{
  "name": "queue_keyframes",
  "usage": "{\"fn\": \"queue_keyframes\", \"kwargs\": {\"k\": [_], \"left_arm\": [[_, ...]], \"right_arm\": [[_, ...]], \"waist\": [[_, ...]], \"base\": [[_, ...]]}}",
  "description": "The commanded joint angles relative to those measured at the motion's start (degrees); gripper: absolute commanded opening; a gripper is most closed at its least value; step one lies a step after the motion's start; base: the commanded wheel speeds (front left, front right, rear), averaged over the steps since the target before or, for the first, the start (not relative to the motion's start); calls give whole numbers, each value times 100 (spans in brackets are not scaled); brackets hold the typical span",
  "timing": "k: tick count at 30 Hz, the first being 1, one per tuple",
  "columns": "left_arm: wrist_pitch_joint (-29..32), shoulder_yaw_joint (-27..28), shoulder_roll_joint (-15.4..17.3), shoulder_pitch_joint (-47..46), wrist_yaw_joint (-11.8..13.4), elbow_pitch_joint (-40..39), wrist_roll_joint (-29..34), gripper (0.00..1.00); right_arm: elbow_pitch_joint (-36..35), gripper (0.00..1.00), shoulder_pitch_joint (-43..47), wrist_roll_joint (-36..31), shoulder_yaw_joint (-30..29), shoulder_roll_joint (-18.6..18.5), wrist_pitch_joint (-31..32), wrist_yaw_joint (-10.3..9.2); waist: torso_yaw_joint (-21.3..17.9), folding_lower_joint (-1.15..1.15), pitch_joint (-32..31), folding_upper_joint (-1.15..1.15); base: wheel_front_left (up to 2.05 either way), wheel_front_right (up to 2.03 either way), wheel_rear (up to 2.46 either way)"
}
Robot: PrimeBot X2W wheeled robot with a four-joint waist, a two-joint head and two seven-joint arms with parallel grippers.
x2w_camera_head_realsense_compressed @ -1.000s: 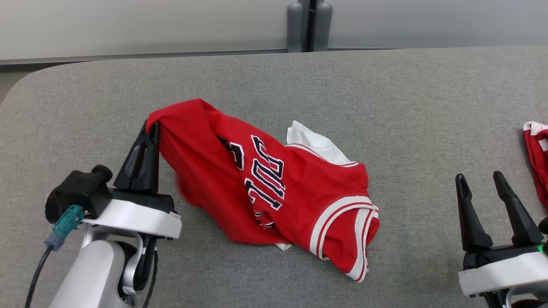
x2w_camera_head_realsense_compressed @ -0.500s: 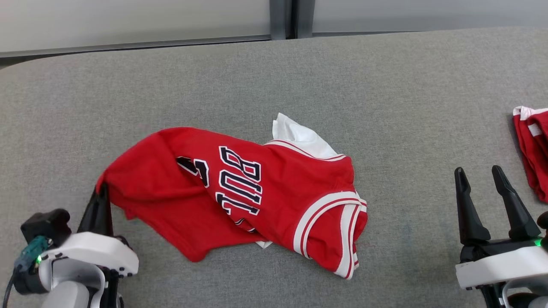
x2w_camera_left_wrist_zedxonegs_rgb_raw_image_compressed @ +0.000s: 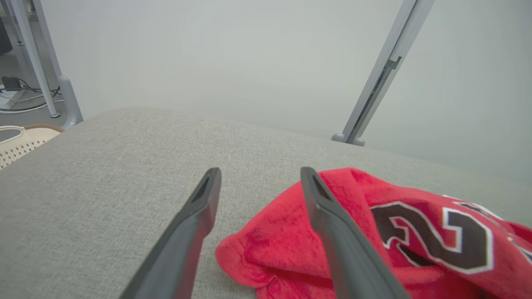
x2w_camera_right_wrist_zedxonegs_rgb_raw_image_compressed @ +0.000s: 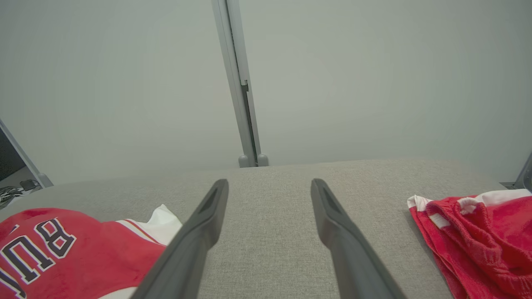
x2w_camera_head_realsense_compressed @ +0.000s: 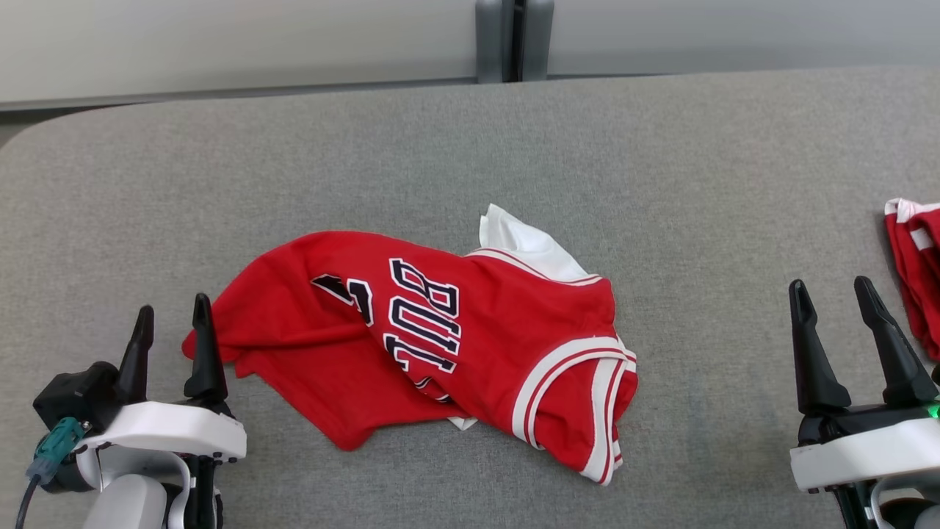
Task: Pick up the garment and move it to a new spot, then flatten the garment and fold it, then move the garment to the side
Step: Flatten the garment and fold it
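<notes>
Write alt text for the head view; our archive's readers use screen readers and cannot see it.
A crumpled red jersey with white trim and dark lettering lies in the middle of a grey fabric table. The left claw stands open at the jersey's left corner; the right claw is open at lower right, near a second red garment at the right edge.

second garment (x2w_camera_head_realsense_compressed: 918, 273) cropped (right edge), lettering (x2w_camera_head_realsense_compressed: 426, 317) part-hidden

Red jersey (x2w_camera_head_realsense_compressed: 514, 316), grey surface (x2w_camera_head_realsense_compressed: 367, 162)
Trim striped white/red, lettering black with white outline, lining white; other garment (x2w_camera_head_realsense_compressed: 918, 264) red, white edging.
</notes>
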Motion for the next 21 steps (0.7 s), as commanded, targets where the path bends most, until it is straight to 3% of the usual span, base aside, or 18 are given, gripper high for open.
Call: {"fn": "queue_keyframes", "kwargs": {"k": [1, 10, 21], "left_arm": [[-37, 49, 16, 69, 19, -229, 137, 100], [61, -195, 183, 535, 171, -1363, 806, 100], [625, -465, 328, 1105, 413, -1945, 1020, 100]], "right_arm": [[-14, 100, 34, -8, -12, -58, 23, 0], [-34, 100, 325, -80, 112, -189, 228, 0], [-123, 100, 610, -28, 139, -208, 344, 0]], "waist": [[52, 0, -163, 0], [87, 0, -695, 0], [70, 0, -996, 0]], "base": [[0, 0, 0], [0, 0, 0], [0, 0, 0]]}}
